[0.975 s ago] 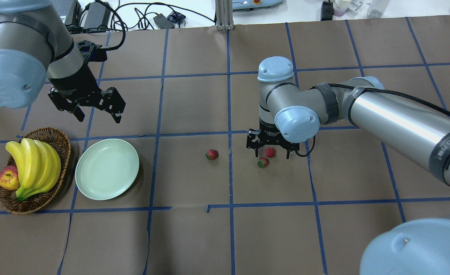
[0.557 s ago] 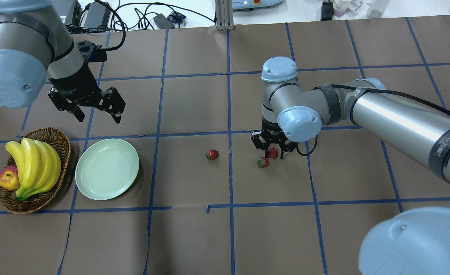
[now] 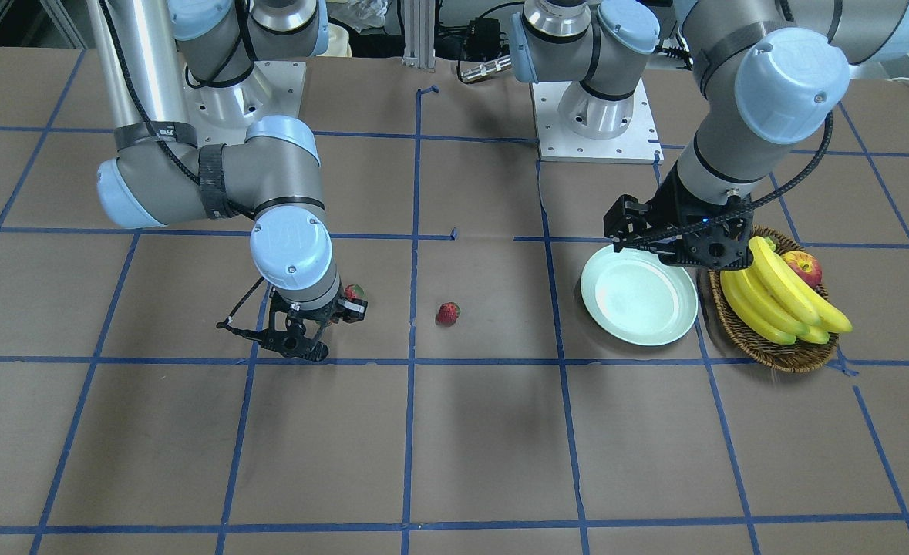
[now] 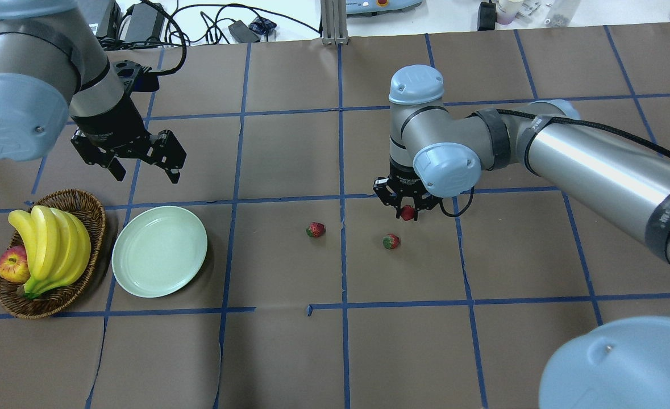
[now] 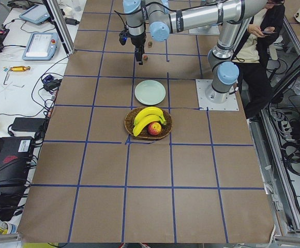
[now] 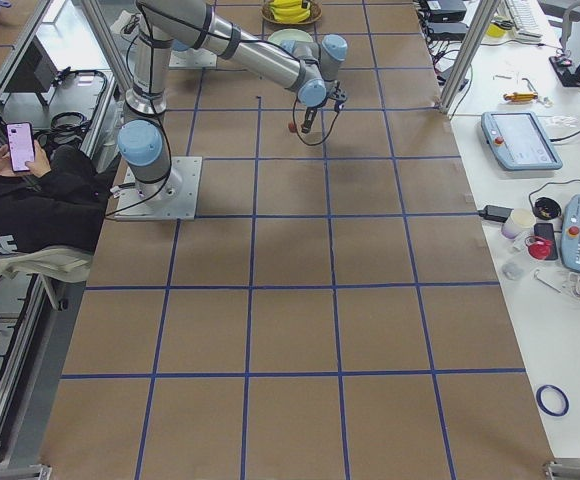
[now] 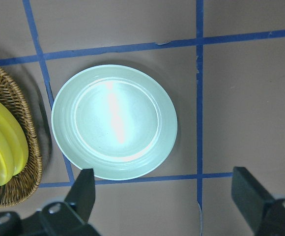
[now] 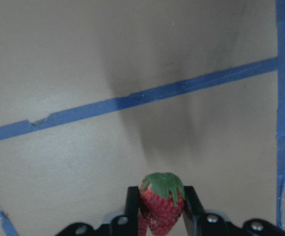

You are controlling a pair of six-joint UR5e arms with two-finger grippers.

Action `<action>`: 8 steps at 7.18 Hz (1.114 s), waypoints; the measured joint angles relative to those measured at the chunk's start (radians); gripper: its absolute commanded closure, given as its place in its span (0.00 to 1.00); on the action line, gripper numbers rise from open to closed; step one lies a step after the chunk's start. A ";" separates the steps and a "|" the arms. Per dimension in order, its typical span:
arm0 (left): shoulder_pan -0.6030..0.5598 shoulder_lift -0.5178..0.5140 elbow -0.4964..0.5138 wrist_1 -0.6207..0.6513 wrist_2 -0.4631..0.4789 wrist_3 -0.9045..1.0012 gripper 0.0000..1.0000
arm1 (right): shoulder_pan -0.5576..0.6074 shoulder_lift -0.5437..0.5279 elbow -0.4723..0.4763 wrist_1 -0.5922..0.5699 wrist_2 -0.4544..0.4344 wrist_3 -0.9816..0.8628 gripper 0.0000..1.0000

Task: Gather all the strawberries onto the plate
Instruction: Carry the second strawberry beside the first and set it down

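Observation:
My right gripper (image 4: 407, 215) is shut on one strawberry (image 4: 407, 212) and holds it just above the table. The right wrist view shows that strawberry (image 8: 161, 204) pinched between the fingers, green cap outward. A second strawberry (image 4: 391, 241) lies on the brown paper just below the gripper, and a third strawberry (image 4: 315, 229) lies further left. The pale mint plate (image 4: 159, 251) sits at the left and holds nothing; it also shows in the left wrist view (image 7: 114, 122). My left gripper (image 4: 144, 169) hangs open above the plate's far side.
A brown wicker basket (image 4: 95, 218) with bananas (image 4: 50, 244) and an apple (image 4: 12, 266) stands left of the plate, touching close to its rim. Blue tape lines grid the brown table cover. Cables and devices lie beyond the far edge.
My right gripper has closed on the strawberry it stood over and has lifted it off the table, moving slightly away. The left arm has not moved.

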State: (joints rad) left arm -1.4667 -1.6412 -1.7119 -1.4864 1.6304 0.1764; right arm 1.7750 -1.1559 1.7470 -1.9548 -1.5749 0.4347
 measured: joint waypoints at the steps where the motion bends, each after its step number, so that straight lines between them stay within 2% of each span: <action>1: -0.001 0.001 0.000 0.000 0.000 0.000 0.00 | 0.004 -0.013 -0.050 0.024 0.004 -0.001 1.00; 4: -0.001 0.001 0.000 0.000 0.003 0.000 0.00 | 0.091 -0.014 -0.189 0.053 0.064 0.000 1.00; 8: -0.001 0.001 0.000 -0.001 -0.002 -0.003 0.00 | 0.234 0.085 -0.209 -0.078 0.136 0.036 1.00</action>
State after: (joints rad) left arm -1.4679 -1.6401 -1.7119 -1.4873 1.6284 0.1730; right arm 2.0093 -1.0710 1.5376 -2.0331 -1.4389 0.4704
